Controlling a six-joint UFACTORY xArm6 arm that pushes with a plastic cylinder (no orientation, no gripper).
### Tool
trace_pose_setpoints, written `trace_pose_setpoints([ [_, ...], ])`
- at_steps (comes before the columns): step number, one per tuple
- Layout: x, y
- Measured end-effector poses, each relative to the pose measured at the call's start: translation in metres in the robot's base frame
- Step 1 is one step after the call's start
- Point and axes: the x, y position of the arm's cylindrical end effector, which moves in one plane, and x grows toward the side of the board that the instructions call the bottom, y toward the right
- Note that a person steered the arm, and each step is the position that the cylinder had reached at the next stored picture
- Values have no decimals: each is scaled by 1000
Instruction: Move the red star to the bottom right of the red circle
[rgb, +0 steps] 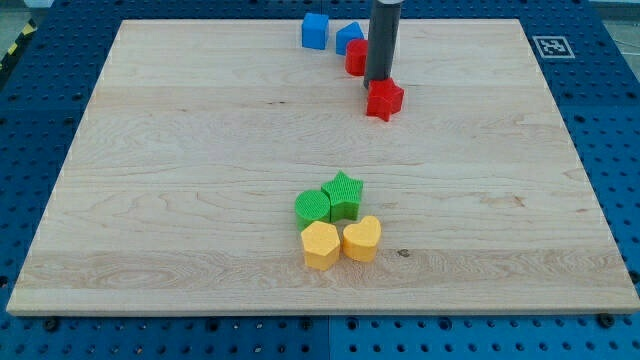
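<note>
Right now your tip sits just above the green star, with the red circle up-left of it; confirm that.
Wrong colour: in the camera view my tip sits just above the red star, not a green one. The red circle is indeed up-left of it.

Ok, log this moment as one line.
tip: touching red star top-left | red circle: behind rod | star: bottom right of circle

Looking down at an oblique angle from in front of and above the wooden board (200, 150), facing toward its far edge. Framing the whole board from middling range, blue perforated table (610, 120) showing around it. Catching my tip (377, 82) near the view's top, right of centre. Sharing nothing: one view only.
</note>
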Motion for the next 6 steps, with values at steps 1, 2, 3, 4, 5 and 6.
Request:
trace_pose_setpoints([
  [1,8,6],
  [2,21,7],
  [3,21,-8],
  [4,21,-31],
  [5,21,-32],
  [6,23,-34],
])
